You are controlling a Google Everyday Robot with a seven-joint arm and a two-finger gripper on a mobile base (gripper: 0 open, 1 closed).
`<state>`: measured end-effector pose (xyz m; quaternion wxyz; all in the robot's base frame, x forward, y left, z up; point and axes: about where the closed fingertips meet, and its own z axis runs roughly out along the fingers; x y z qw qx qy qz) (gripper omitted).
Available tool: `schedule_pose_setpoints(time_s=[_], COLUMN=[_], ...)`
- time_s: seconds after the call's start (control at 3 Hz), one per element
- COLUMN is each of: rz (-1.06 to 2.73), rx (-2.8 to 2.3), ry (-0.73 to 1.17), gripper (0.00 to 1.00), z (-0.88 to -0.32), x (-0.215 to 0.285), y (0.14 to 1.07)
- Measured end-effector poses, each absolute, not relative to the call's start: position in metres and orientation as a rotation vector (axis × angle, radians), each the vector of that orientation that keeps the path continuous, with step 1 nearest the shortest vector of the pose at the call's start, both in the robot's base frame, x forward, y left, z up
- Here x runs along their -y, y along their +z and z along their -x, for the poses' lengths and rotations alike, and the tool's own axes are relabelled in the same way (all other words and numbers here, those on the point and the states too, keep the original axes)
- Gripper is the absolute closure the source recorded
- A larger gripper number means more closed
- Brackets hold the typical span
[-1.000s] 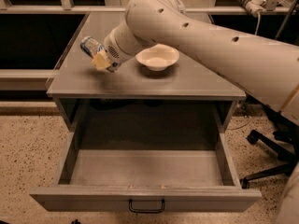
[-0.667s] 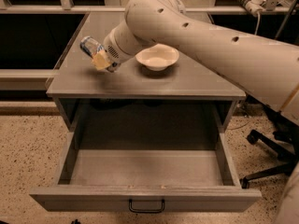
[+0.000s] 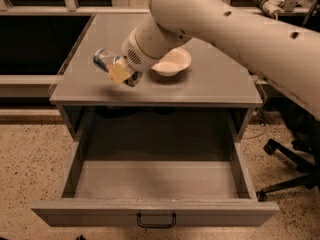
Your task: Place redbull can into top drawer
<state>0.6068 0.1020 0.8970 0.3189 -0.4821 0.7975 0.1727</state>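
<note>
The redbull can (image 3: 103, 59), silver and blue, is held tilted on its side above the left part of the grey cabinet top (image 3: 215, 84). My gripper (image 3: 118, 70) is shut on the can, with a yellowish finger pad (image 3: 119, 72) against it. The big white arm reaches in from the upper right. The top drawer (image 3: 155, 184) is pulled fully open below the cabinet top. Its inside is bare and its dark handle (image 3: 156, 220) faces the front. The can hangs behind the drawer's opening, over the cabinet top.
A white bowl (image 3: 172, 61) stands on the cabinet top just right of the gripper. An office chair base (image 3: 290, 171) is on the speckled floor to the right. Dark shelving lies to the left and behind.
The gripper with the can has moved forward towards the cabinet's front edge. The drawer and bowl have not moved.
</note>
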Motion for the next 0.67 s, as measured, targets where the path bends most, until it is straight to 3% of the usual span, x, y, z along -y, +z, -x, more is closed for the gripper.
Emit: schedule_pose_setpoints(time_s=[0.67], rz=[1.152], rx=[-2.136], ry=[0.323], gripper=[1.00], z=[-0.495], x=[-0.021], y=[0.930])
